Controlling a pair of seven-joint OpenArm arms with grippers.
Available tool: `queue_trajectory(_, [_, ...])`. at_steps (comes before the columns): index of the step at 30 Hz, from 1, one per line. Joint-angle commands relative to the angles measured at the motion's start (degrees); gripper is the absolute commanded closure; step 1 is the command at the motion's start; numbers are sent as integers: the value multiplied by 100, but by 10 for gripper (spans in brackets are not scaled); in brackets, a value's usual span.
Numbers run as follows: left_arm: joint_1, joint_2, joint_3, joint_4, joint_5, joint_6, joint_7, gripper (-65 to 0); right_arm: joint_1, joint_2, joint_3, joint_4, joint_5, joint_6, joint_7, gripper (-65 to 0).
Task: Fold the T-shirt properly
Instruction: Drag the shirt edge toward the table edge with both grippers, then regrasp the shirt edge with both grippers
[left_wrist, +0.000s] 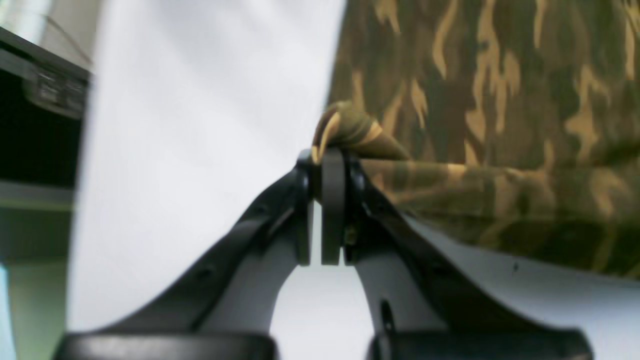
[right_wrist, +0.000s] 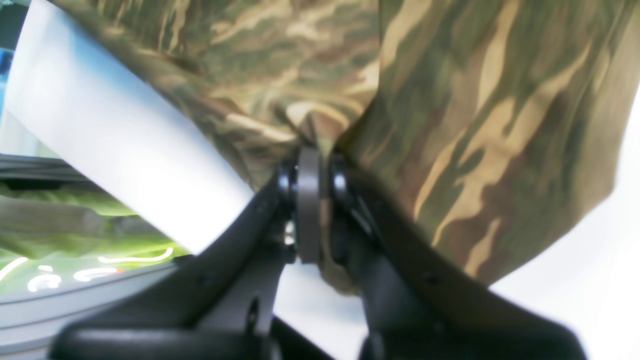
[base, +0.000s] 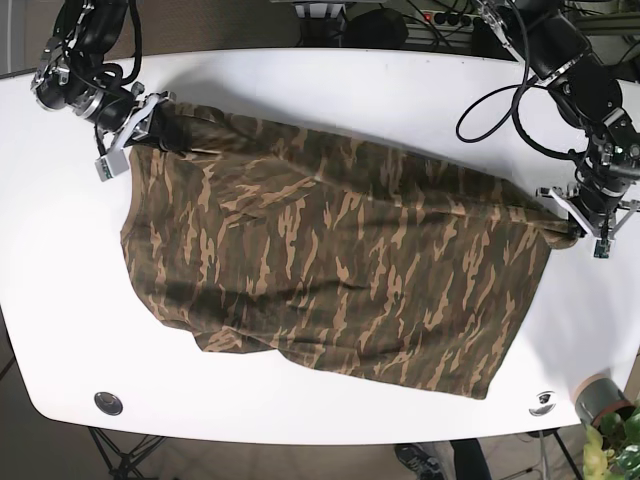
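A camouflage T-shirt (base: 340, 270) lies spread across the white table (base: 330, 85), stretched between my two arms. My left gripper (base: 566, 226) at the right edge of the base view is shut on a bunched corner of the shirt (left_wrist: 350, 132), as the left wrist view shows (left_wrist: 325, 165). My right gripper (base: 165, 132) at the upper left of the base view is shut on the opposite corner; in the right wrist view (right_wrist: 312, 160) the cloth (right_wrist: 450, 110) drapes over its fingers. Both held corners sit slightly above the table.
Two round grommets (base: 108, 403) (base: 542, 403) sit in the table's front corners. A potted plant (base: 612, 425) stands off the front right corner. Cables (base: 500, 110) loop over the table at the back right. A dark device (left_wrist: 45, 90) stands beyond the table's edge.
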Motion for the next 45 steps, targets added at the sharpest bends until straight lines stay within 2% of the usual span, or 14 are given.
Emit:
queue_trajectory(1, [-322,-114,175,-273,-65,36,-132,0,179,58,35,76,-131,10,106,-22])
queue_trajectory(10, [-1061,-246,281,-1328,-65,36,-159,0,627,22,8,68,-948,10,141,-22])
queue_trajectory(15, [-1360,-492,281,-1952,-65,36,-291,0,794,22,26,68,-1282,10,141,-22])
queue_trajectory(20, [-1588,-492,290,-2576,-65,36,-765,0,873,22,26,-91,-1379,10,141,-22])
queue_trajectory(24, [-1799,-500,298,-2892,-65,36,-774,0,908,40,26,-381,-1379,10,308,-25])
queue_trajectory(29, [-1905,-624,676,-3191,-65,36,-871,-7,908,40,26,-601,-1379,10,413,-38])
queue_trajectory(31, [-1931,-650,817,-3314,-74,36,-1020,-74,908,40,26,-601,-1388,10,413,-92])
queue_trajectory(33, [-1931,-650,905,-3402,-92,36,-1170,-175,943,58,35,-601,-1388,10,413,-182])
queue_trajectory(35, [-1940,-650,905,-3411,-109,36,-1258,-304,996,75,44,-592,-1388,10,413,-312])
queue_trajectory(37, [-1940,-650,914,-3402,-118,190,-1266,-382,996,84,44,-521,-1397,10,413,-400])
queue_trajectory(39, [-1958,-650,914,-3385,-127,357,-1275,-413,979,84,149,-337,-1397,10,422,-480])
queue_trajectory(40, [-1984,-650,905,-3341,-127,374,-1310,-411,979,66,255,-231,-1397,10,422,-493])
queue_trajectory(45, [-1703,-685,905,-3007,-74,374,-1697,-371,829,31,580,314,-1660,10,422,-496])
